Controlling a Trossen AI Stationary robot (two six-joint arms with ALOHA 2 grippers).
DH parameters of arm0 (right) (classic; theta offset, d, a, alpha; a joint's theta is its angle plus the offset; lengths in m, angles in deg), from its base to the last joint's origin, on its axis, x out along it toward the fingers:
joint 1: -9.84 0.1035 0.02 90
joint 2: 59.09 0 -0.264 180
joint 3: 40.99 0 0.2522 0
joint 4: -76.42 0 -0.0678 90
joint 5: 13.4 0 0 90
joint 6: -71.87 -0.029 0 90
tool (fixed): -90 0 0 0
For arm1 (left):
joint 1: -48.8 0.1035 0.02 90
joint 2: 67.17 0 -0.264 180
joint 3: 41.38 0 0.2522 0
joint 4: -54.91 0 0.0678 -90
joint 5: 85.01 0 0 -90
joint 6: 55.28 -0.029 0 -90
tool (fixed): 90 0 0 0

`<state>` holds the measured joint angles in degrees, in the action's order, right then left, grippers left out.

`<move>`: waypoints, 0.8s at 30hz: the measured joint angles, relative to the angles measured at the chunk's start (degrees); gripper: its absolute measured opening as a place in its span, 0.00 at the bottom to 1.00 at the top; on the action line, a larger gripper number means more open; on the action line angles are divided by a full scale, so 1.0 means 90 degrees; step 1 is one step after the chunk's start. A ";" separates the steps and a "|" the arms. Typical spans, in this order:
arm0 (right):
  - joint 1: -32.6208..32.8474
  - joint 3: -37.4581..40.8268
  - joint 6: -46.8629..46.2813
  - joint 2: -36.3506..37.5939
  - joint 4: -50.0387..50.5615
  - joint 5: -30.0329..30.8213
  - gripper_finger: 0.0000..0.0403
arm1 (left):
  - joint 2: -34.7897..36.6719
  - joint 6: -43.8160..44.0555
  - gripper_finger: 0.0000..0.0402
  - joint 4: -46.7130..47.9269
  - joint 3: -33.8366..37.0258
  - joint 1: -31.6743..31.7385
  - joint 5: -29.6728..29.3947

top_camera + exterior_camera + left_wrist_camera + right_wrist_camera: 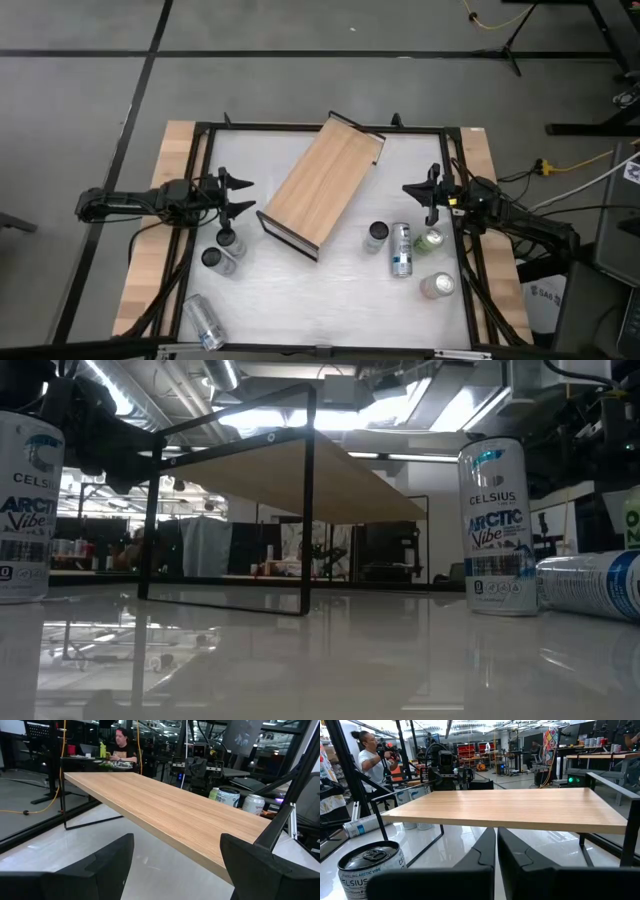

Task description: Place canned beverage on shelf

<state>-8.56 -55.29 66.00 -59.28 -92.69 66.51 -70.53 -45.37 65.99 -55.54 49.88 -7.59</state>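
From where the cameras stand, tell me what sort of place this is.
Probably a robotics lab or workshop: two robot arms at a white table carrying a wooden shelf and drink cans, with people at cluttered workbenches and exposed ceiling ducts behind.

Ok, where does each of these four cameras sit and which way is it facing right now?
High view: overhead, straight down on the table; both arms, left gripper, right gripper.
Low view: tabletop height, level across, under the shelf; no gripper shows clearly.
Left wrist view: behind its open fingers, facing the shelf.
Right wrist view: behind its shut fingers, facing the shelf, with a can close by.
Shared: all four show the shelf; each wrist view sees the other arm beyond it.
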 joint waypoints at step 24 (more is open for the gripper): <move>0.0000 0.0000 0.0001 0.0000 -0.0002 0.0000 0.02 | 0.0000 0.1669 0.73 -0.1499 -0.0002 0.0002 -0.0074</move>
<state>-8.56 -55.29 66.01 -59.28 -92.71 66.51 -70.53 -30.35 52.50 -55.56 49.90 -8.25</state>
